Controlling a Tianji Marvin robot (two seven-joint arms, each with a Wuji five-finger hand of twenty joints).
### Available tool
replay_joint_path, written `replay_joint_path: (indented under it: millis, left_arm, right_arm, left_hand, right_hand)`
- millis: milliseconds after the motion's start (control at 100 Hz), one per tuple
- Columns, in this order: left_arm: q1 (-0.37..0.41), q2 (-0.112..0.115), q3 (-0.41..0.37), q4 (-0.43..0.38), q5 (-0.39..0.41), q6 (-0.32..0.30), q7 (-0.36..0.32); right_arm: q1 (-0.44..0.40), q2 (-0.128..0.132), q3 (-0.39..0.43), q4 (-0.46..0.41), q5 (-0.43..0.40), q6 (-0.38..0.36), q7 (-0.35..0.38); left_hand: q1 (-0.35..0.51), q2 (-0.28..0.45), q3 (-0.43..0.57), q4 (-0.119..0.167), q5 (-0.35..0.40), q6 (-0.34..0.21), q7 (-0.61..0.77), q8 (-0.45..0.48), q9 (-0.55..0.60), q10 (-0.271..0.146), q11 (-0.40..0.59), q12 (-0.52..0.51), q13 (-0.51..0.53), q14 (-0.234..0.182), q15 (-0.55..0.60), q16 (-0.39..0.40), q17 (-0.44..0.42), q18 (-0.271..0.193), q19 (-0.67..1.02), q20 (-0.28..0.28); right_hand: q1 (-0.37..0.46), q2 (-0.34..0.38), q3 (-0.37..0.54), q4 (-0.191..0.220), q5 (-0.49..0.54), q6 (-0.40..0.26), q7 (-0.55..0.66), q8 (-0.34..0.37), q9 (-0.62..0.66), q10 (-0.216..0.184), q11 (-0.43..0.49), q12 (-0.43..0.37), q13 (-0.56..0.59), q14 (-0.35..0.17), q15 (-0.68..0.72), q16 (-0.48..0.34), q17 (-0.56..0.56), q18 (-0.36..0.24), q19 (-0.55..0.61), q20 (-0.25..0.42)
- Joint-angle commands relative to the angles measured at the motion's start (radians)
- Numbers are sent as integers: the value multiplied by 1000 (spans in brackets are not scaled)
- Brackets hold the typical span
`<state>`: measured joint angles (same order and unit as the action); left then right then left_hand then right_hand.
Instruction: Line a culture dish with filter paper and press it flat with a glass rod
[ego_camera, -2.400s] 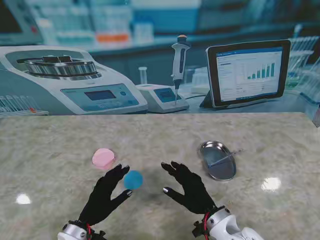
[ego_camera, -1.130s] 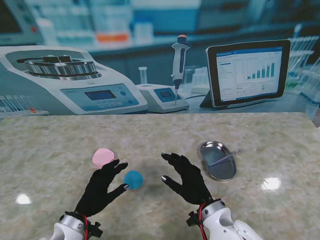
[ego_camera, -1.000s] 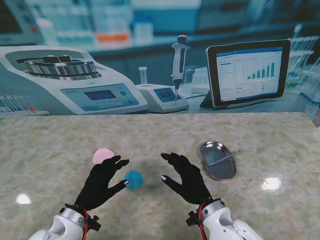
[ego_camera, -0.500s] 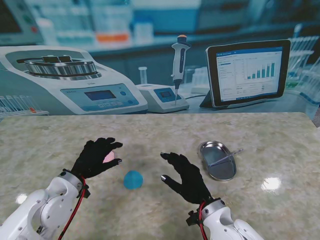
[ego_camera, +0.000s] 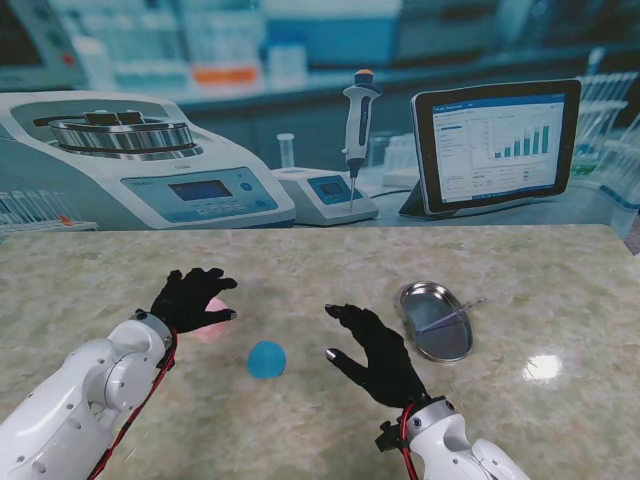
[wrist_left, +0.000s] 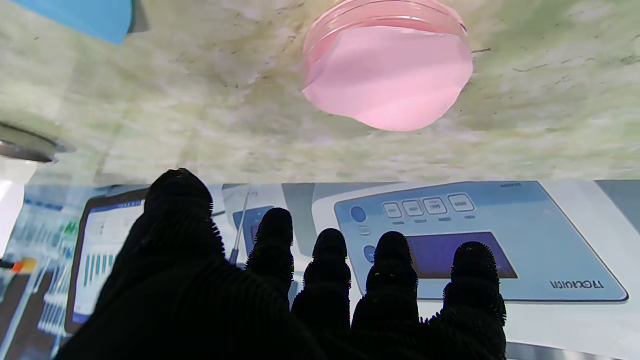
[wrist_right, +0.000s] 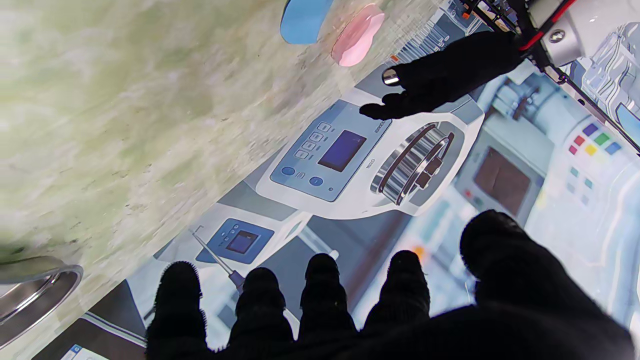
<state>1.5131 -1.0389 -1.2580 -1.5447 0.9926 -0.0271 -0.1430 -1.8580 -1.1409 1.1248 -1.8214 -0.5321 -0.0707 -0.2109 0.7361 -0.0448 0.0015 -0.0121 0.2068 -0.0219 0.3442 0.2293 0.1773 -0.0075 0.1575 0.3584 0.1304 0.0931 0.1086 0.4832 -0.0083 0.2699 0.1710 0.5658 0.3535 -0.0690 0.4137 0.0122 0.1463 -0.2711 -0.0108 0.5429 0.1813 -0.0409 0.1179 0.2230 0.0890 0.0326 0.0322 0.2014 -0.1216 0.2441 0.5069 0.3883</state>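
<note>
Pink round culture dish (wrist_left: 387, 75) sits on marble table (ego_camera: 520, 270), pink paper sheet lying crooked on its rim, under left hand (ego_camera: 192, 298), fingers spread, holding nothing. Right hand (ego_camera: 372, 352) also spread, empty. Lining step; next probably seat paper, then fetch glass rod (ego_camera: 447, 319) from steel tray (ego_camera: 415, 297).

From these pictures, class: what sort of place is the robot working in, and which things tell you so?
Probably a mock laboratory: behind the marble-patterned table hangs a flat printed backdrop of a centrifuge and pipette; a pink dish lies near.
</note>
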Motion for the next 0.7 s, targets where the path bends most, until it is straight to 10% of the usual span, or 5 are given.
replay_joint_path:
  millis: [0, 380, 690]
  left_arm:
    - [-18, 1, 11, 13, -5, 14, -19]
    - [-82, 4, 89, 111, -5, 74, -21]
    - [-126, 10, 79, 237, -10, -70, 45]
  right_arm:
    - [-21, -2, 1, -23, 0, 7, 3]
    - [-34, -1, 9, -39, -3, 16, 5]
    - [-33, 0, 8, -43, -4, 19, 9]
  left_hand:
    - [-37, -16, -2, 4, -36, -17, -25, -12, -18, -23, -38, -24, 11, 16, -11, -24, 1, 31, 47, 15]
    - [-80, -45, -2, -20, -49, -13, -43, -25, -32, -8, -65, -16, 23, 18, 3, -44, 18, 46, 119, -3]
    - [-92, -34, -11, -27, -51, -73, -63, -38, -40, -51, -84, -16, 3, -10, 30, -49, 14, 23, 178, -24]
  right_hand:
    - [12, 4, -22, 10, -9, -9, 9, 16, -13, -24, 7, -12, -3, -26, 11, -3, -6, -17, 8, 5]
    - [14, 5, -24, 10, -10, -9, 7, 39, -14, -25, 8, -14, -3, -27, 12, -3, -5, -18, 12, 2]
    - [15, 5, -25, 10, -11, -7, 8, 53, -13, -25, 9, -14, -3, -27, 13, -3, -5, -17, 16, 0]
